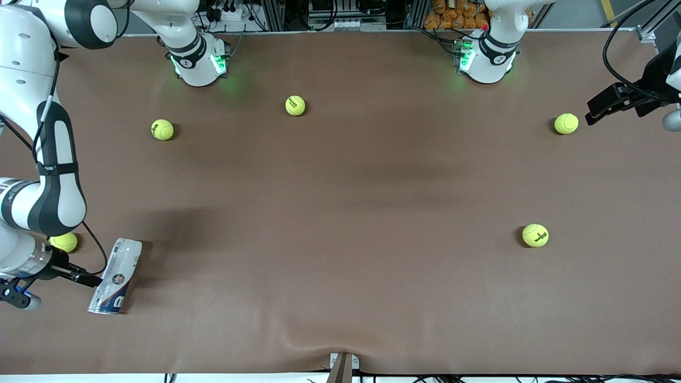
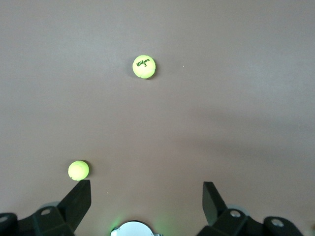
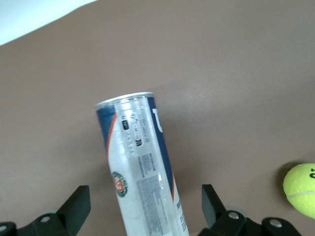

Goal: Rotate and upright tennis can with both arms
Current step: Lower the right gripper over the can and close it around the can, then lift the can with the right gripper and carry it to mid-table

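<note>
We are at the approach: the can (image 1: 116, 276) lies flat on the tabletop (image 1: 340, 213) at seven o'clock, our right pincer (image 3: 142, 206) spread apart astride it, left pincer (image 2: 147, 201) apart, waiting at two o'clock; next, we close.

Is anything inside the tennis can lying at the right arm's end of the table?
The tennis can lies on its side on the table. No ball shape shows through its clear parts, but the label covers most of the wall, so its contents cannot be confirmed.

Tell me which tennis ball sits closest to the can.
The ball beside the tennis can, partly hidden under the right arm; the other four lie well away.
</note>
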Controlling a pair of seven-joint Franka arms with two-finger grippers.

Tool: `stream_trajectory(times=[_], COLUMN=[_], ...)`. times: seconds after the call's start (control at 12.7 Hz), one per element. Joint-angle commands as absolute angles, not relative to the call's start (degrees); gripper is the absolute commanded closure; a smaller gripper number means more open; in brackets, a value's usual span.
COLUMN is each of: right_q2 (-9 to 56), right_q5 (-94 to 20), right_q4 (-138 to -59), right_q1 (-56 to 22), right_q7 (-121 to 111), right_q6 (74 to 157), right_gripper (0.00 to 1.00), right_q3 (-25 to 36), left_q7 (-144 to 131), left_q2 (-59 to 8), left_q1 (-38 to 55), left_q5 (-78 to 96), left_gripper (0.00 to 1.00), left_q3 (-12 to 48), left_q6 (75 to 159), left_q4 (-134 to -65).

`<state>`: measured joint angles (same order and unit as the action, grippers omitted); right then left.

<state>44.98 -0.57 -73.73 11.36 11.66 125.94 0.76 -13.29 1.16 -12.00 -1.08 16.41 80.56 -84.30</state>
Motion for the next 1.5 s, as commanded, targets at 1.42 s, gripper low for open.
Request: stream_trajectory(times=[1.42], right_q2=[54.2], right_q5=[-0.4], right_q4=[-72.1], right_q1=[12.0], right_q7=[-2.5], right_q6=[131.6], right_gripper=[0.0], right_q3=[-0.2], left_q7=[-12.7], left_q2=[-4.3], left_q1=[-12.9], left_q5=[6.6], left_gripper=[0.0], left_q3=[16.3], left_q6=[85.3], left_q4=[-84.0])
